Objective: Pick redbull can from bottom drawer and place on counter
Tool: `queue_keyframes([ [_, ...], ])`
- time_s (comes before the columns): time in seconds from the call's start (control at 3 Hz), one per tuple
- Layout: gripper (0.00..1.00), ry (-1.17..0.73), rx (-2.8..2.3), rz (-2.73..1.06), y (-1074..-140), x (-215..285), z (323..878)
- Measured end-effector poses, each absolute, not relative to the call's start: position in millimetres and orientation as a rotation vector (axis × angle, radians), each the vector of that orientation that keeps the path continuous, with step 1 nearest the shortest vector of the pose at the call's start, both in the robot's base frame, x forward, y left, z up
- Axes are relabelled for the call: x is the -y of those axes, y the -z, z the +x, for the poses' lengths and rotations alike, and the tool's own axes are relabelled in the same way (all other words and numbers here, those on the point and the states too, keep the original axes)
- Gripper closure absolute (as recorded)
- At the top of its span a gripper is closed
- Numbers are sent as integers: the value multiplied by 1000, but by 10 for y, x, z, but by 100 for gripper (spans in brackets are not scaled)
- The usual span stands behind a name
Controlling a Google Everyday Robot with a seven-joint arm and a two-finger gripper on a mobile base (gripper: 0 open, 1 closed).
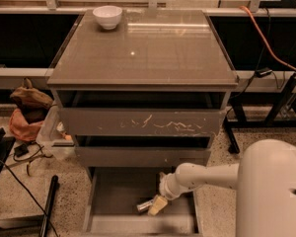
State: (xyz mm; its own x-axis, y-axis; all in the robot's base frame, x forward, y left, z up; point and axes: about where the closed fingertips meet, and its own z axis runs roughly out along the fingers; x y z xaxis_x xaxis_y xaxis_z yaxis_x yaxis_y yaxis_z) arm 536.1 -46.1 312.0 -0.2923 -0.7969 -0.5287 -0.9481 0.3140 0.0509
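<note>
Redbull can (144, 205) lies mid-floor in bottom drawer (113, 194), end effector (157, 206) beside.

A speckled floor (71, 196) carries a black metal frame (285, 95) at right and a brown bag (30, 98) at left.

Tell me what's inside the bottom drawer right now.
The redbull can lies on the bottom drawer floor, with the gripper over one end. The arm covers the right rear corner.

arm (207, 174): extended across from lower right | tool (157, 206): low centre, angled downward
</note>
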Motion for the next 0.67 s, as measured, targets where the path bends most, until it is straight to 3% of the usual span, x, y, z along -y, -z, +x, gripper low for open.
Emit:
queue_keyframes([
  [0.67, 0, -546, -2188, -1504, -2584, 504, 5246],
])
